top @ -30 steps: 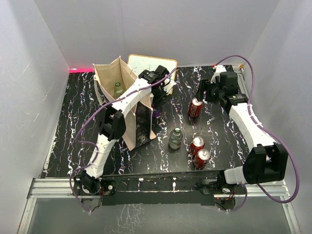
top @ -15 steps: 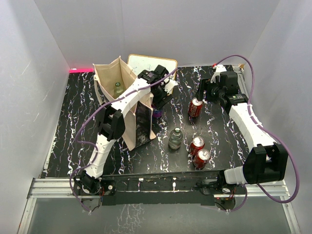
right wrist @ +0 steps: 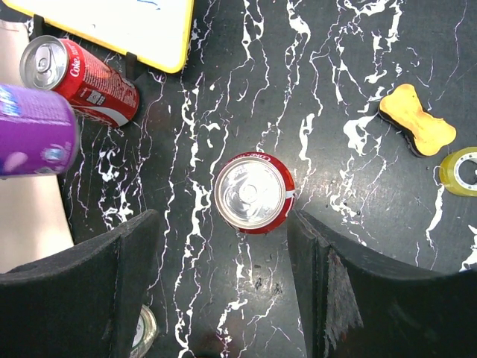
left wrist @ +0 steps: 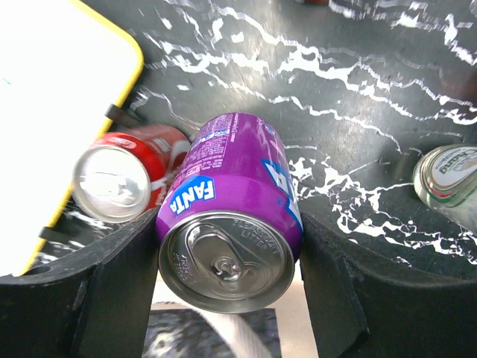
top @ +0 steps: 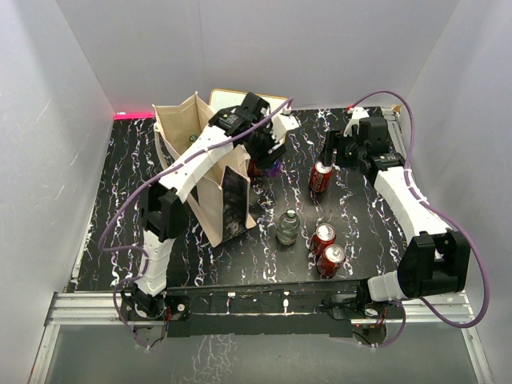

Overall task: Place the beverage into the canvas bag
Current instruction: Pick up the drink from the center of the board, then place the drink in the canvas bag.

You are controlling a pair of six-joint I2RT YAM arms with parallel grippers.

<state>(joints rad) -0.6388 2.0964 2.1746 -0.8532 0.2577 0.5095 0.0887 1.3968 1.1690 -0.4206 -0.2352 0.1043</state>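
My left gripper is shut on a purple Fanta can and holds it in the air just right of the canvas bag, a tall beige tote with a dark panel. In the left wrist view the can sits between my two fingers, with beige cloth and a handle below it. A green bottle stands inside the bag. My right gripper is open above an upright red can, which shows between its fingers in the right wrist view.
A red can stands by the white yellow-edged board. A green bottle and two red cans stand near the front. An orange sponge and a yellow tape roll lie far right.
My left arm has risen with the purple can, lifting it off the table and uncovering the red can behind it. The right arm has barely moved.
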